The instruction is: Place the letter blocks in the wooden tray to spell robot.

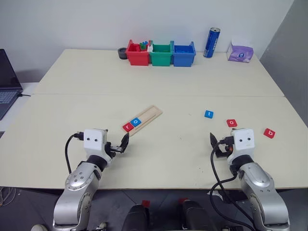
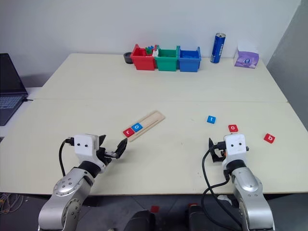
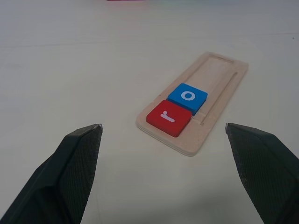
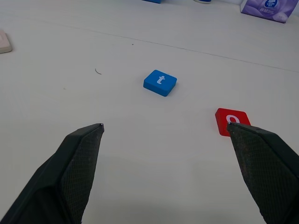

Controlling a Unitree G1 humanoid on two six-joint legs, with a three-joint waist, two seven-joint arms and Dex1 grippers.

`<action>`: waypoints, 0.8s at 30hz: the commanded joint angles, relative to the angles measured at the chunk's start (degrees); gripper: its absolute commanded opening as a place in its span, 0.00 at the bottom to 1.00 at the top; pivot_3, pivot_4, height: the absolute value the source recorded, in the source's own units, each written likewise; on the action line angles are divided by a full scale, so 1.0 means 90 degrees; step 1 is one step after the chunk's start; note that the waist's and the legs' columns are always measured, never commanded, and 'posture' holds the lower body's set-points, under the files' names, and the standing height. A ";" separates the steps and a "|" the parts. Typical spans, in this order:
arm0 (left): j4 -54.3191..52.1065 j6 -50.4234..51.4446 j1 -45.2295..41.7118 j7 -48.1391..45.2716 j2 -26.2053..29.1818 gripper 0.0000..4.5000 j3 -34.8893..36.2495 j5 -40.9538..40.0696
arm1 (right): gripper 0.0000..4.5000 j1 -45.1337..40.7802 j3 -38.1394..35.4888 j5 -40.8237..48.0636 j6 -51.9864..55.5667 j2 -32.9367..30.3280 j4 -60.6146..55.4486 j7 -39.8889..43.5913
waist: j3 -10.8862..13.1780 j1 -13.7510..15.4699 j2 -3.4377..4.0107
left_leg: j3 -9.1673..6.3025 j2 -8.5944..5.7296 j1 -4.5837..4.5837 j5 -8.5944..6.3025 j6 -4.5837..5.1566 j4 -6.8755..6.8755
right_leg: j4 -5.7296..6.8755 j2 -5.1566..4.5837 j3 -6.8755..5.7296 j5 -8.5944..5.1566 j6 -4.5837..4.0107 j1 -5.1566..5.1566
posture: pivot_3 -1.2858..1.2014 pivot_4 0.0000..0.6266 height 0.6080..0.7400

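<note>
Both jaws stand wide and empty; red b tile (image 1: 269,133), next needed, is judged nearer right gripper (image 1: 217,144) than left, lying to its right.

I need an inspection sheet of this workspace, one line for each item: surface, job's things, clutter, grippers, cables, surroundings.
Surface: pale table, a seam running across it.
Job's things: wooden tray holds red r block and blue o block side by side at its near end; blue t block, red o block and red b block lie loose on the table to the right.
Clutter: red bin, green bin, blue bin, blue can, tissue pack along the far edge.
Grippers: left gripper open, empty; right gripper open, empty.
Cables: black cables on both wrists.
Surroundings: laptop at left; white wall behind.
</note>
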 commanded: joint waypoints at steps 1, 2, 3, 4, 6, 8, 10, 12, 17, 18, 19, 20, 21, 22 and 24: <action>-0.0158 -0.0130 -0.0039 -0.0054 0.0027 0.99 0.0019 -0.0017 | 1.00 -0.0055 -0.0023 -0.0030 -0.0048 0.0012 -0.0232 -0.0043 | 0.0000 0.0000 0.0000 | 0.0000 0.0000 0.0000 0.0000 0.0000 0.0000 | 0.0000 0.0000 0.0000 0.0000 0.0000 0.0000 | 0.52 0.24 1.00; -0.0159 -0.0161 -0.0041 -0.0060 0.0003 0.99 0.0027 -0.0040 | 1.00 -0.0050 -0.0016 -0.0035 -0.0046 0.0019 -0.0236 -0.0045 | 0.0000 0.0000 0.0000 | 0.0000 0.0000 0.0000 0.0000 0.0000 0.0000 | 0.0000 0.0000 0.0000 0.0000 0.0000 0.0000 | 0.52 0.24 1.00; -0.0158 -0.0174 -0.0045 -0.0045 -0.0014 0.99 0.0031 -0.0038 | 1.00 -0.0046 -0.0009 -0.0041 -0.0045 0.0025 -0.0237 -0.0047 | 0.0000 0.0000 0.0000 | 0.0000 0.0000 0.0000 0.0000 0.0000 0.0000 | 0.0000 0.0000 0.0000 0.0000 0.0000 0.0000 | 0.52 0.24 1.00; -0.0157 -0.0175 -0.0050 -0.0023 -0.0010 0.99 0.0022 -0.0005 | 1.00 -0.0044 -0.0006 -0.0046 -0.0043 0.0031 -0.0237 -0.0049 | 0.0000 0.0000 0.0000 | 0.0000 0.0000 0.0000 0.0000 0.0000 0.0000 | 0.0000 0.0000 0.0000 0.0000 0.0000 0.0000 | 0.52 0.24 1.00; -0.0164 -0.0166 -0.0046 -0.0001 -0.0001 0.99 0.0013 0.0024 | 1.00 -0.0035 -0.0003 -0.0055 -0.0039 0.0041 -0.0247 -0.0047 | 0.0000 0.0000 0.0000 | 0.0000 0.0000 0.0000 0.0000 0.0000 0.0000 | 0.0000 0.0000 0.0000 0.0000 0.0001 0.0000 | 0.52 0.24 1.00; -0.0168 -0.0169 -0.0037 -0.0004 -0.0004 0.99 0.0009 0.0008 | 1.00 -0.0029 0.0007 -0.0066 -0.0040 0.0050 -0.0244 -0.0045 | 0.0000 0.0000 0.0000 | 0.0000 0.0000 0.0000 0.0000 0.0000 0.0000 | 0.0000 0.0000 -0.0001 -0.0001 0.0001 0.0000 | 0.52 0.24 1.00; -0.0176 -0.0172 -0.0028 -0.0012 -0.0005 0.99 0.0003 -0.0008 | 1.00 -0.0023 0.0012 -0.0073 -0.0040 0.0055 -0.0245 -0.0041 | 0.0000 0.0000 0.0000 | 0.0000 0.0000 0.0000 0.0000 0.0000 0.0000 | 0.0000 0.0000 0.0000 -0.0001 0.0001 0.0000 | 0.52 0.24 1.00; -0.0179 -0.0164 -0.0043 -0.0012 -0.0012 0.99 -0.0006 -0.0022 | 1.00 -0.0035 0.0016 -0.0081 -0.0038 0.0059 -0.0240 -0.0043 | 0.0000 0.0000 0.0000 | 0.0000 0.0000 0.0000 0.0000 0.0000 0.0000 | 0.0000 0.0000 0.0000 0.0000 0.0001 0.0000 | 0.52 0.24 1.00; -0.0138 -0.0178 -0.0090 -0.0040 0.0004 0.99 -0.0012 -0.0027 | 1.00 -0.0050 0.0011 -0.0087 -0.0046 0.0060 -0.0237 -0.0055 | 0.0000 0.0000 0.0000 | 0.0000 0.0000 0.0000 0.0000 0.0000 0.0000 | 0.0000 0.0000 0.0000 0.0000 0.0001 0.0000 | 0.52 0.24 1.00; -0.0117 -0.0185 -0.0115 -0.0052 0.0015 0.99 -0.0014 -0.0025 | 1.00 -0.0064 0.0008 -0.0087 -0.0047 0.0055 -0.0233 -0.0052 | 0.0000 0.0000 0.0000 | 0.0000 0.0000 0.0000 0.0000 0.0000 0.0000 | 0.0000 0.0000 0.0000 -0.0001 0.0001 0.0000 | 0.52 0.24 1.00; -0.0092 -0.0177 -0.0157 -0.0065 0.0027 0.99 -0.0007 -0.0032 | 1.00 -0.0093 -0.0003 -0.0084 -0.0050 0.0034 -0.0225 -0.0035 | 0.0000 0.0000 0.0000 | 0.0000 0.0000 0.0000 0.0000 0.0000 0.0000 | 0.0000 0.0000 0.0000 -0.0001 0.0001 0.0000 | 0.52 0.24 1.00; -0.0070 -0.0169 -0.0196 -0.0075 0.0038 0.99 0.0001 -0.0036 | 1.00 -0.0122 -0.0018 -0.0078 -0.0056 0.0010 -0.0217 -0.0015 | 0.0000 0.0001 0.0000 | 0.0000 0.0000 0.0000 0.0000 0.0000 0.0000 | 0.0000 0.0000 -0.0001 -0.0001 0.0001 0.0000 | 0.52 0.24 1.00; -0.0057 -0.0171 -0.0211 -0.0084 0.0042 0.99 0.0005 -0.0035 | 1.00 -0.0128 -0.0026 -0.0075 -0.0069 -0.0004 -0.0212 -0.0002 | 0.0000 0.0001 0.0000 | 0.0000 -0.0001 0.0000 0.0000 0.0000 0.0000 | 0.0000 0.0000 -0.0001 -0.0001 0.0001 0.0000 | 0.52 0.24 1.00; -0.0033 -0.0171 -0.0242 -0.0105 0.0054 0.99 0.0014 -0.0040 | 1.00 -0.0151 -0.0048 -0.0063 -0.0069 -0.0028 -0.0203 0.0019 | 0.0000 0.0000 0.0000 | 0.0000 -0.0001 0.0000 0.0000 0.0000 0.0000 | 0.0000 0.0000 -0.0001 -0.0001 0.0001 0.0000 | 0.52 0.24 1.00; 0.0033 -0.0173 -0.0330 -0.0174 0.0107 0.99 0.0044 -0.0051 | 1.00 -0.0252 -0.0102 -0.0026 -0.0075 -0.0121 -0.0165 0.0104 | 0.0000 0.0000 0.0000 | 0.0000 -0.0002 0.0000 0.0000 0.0000 0.0000 | 0.0000 0.0000 0.0000 0.0000 0.0001 0.0000 | 0.52 0.24 1.00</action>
